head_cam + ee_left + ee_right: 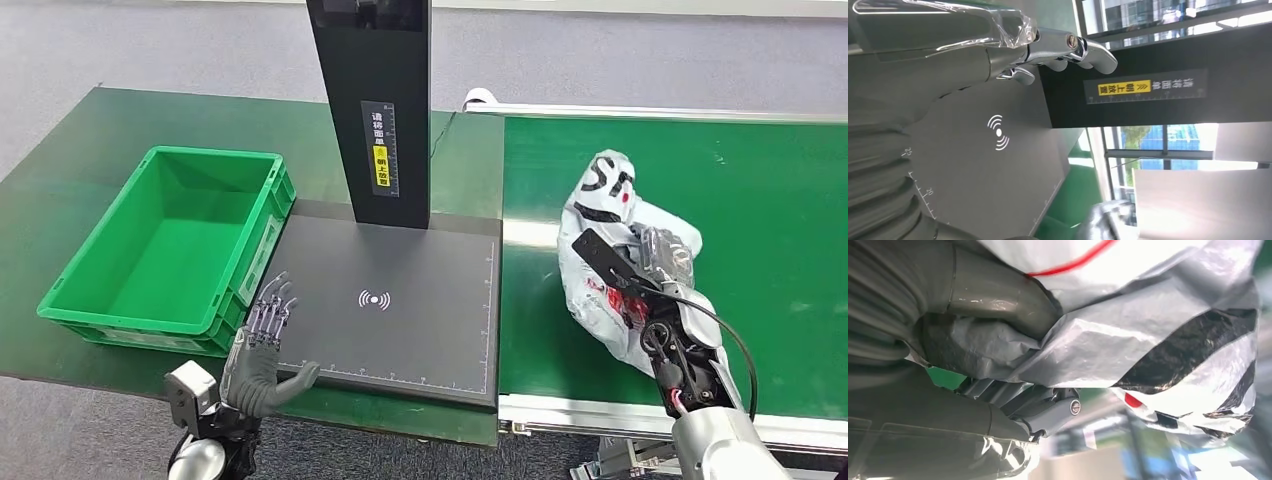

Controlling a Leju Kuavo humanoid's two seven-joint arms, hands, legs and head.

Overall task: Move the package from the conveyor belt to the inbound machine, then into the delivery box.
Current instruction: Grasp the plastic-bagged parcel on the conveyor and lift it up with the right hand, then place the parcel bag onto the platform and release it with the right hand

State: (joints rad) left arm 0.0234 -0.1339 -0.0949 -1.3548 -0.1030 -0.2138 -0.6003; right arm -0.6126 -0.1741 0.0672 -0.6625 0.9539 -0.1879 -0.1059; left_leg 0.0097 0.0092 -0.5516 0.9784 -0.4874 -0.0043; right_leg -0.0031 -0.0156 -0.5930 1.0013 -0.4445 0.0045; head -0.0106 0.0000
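head cam high, facing down-forward, left wrist cam low, near, facing scanner pad (385, 300) shared with head, right wrist cam close-up

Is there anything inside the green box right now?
No, the green box shows only its bare green floor in the head view, while the package is over on the conveyor belt in the right hand.

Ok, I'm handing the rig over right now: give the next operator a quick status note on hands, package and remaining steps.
Right robot hand: gripping the grey plastic package over the green conveyor belt.
Left robot hand: open and holding nothing, at the near left corner of the black inbound machine pad.
Green delivery box: left of the pad, nothing in it.
Done: package grasped.
Left: carry it to the pad, then into the box.
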